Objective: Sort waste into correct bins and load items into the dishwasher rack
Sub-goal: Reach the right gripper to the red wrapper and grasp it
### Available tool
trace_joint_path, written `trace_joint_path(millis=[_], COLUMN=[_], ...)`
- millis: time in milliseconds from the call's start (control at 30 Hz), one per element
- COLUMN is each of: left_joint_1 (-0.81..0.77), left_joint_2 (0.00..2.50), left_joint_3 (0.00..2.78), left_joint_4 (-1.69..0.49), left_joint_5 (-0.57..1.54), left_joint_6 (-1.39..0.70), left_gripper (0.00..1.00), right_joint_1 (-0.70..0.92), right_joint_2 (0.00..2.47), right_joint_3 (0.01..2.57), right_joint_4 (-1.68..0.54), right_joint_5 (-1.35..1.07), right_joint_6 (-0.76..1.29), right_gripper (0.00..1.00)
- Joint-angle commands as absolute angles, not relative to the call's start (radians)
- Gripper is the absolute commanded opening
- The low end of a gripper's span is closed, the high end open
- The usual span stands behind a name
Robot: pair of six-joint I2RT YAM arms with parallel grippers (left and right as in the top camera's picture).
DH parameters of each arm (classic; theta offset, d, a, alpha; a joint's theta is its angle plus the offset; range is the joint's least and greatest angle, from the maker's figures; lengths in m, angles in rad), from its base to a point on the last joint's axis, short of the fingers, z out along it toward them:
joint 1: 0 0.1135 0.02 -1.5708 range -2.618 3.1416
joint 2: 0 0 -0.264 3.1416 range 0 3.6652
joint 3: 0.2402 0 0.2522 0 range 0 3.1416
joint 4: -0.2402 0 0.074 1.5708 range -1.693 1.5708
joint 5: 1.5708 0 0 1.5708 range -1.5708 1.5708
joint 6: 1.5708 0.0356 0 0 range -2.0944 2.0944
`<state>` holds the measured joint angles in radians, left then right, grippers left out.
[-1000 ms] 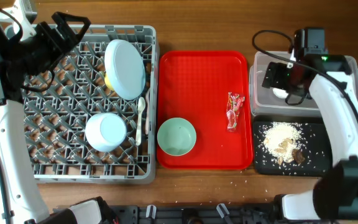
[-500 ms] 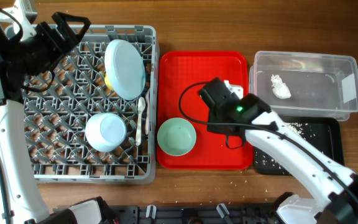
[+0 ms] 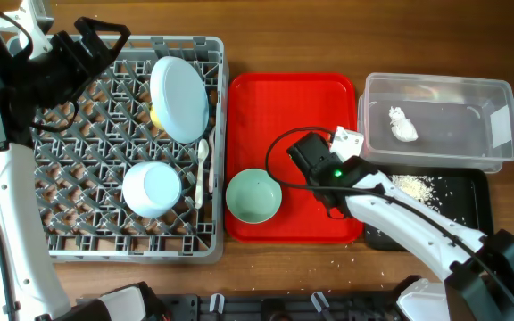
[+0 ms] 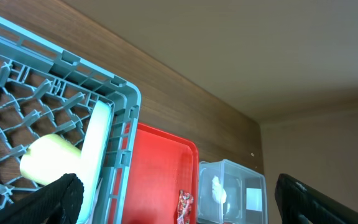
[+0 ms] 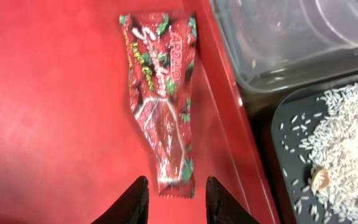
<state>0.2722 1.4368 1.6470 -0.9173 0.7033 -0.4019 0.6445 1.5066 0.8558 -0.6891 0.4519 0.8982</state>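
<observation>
The red snack wrapper lies flat on the red tray. My right gripper hangs low over it, and its narrowly open fingers straddle the wrapper's near end with a gap on each side. From overhead, the right arm hides the wrapper. The crumpled napkin lies in the clear tub. Rice scraps cover the black tray. The pale green bowl sits on the red tray. My left gripper is wide open and empty above the grey rack.
The rack holds the light blue plate on edge, the yellow cup behind it, a white spoon and an upturned pale blue dish. The tub and black tray border the red tray's right edge.
My right arm left the clear tub, where the napkin now lies, and came down over the red tray. Its jaws narrowed around the wrapper's end. The left arm stayed still.
</observation>
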Motion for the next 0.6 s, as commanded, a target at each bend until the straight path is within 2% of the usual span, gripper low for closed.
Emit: trace_joint_path(millis=[0, 100, 267, 300, 400, 567], left_joint_1=[0.273, 0.273, 0.273, 0.273, 0.273, 0.273], left_joint_2=[1.441, 1.441, 1.441, 1.441, 1.441, 1.441], left_joint_3=[1.652, 1.652, 1.652, 1.652, 1.652, 1.652], left_joint_4=[-0.914, -0.914, -0.914, -0.914, -0.914, -0.914], left_joint_5=[0.701, 0.701, 0.701, 0.701, 0.701, 0.701], left_joint_6=[-0.404, -0.404, -0.404, -0.404, -0.404, -0.404], left_gripper=[1.00, 1.00, 1.00, 1.00, 1.00, 1.00], right_joint_1=[0.640, 0.640, 0.640, 0.640, 0.640, 0.640], right_joint_2=[1.517, 1.517, 1.518, 1.521, 1.534, 1.414], right_joint_3=[0.773, 0.688, 0.622, 0.620, 0.620, 0.709], right_joint_4=[-0.605, -0.477, -0.351, -0.339, -0.323, -0.373], right_joint_5=[0.502, 0.492, 0.493, 0.493, 0.489, 0.436], right_joint_6=[0.917, 0.916, 0.865, 0.853, 0.832, 0.674], right_gripper=[0.29, 0.25, 0.29, 0.28, 0.07, 0.04])
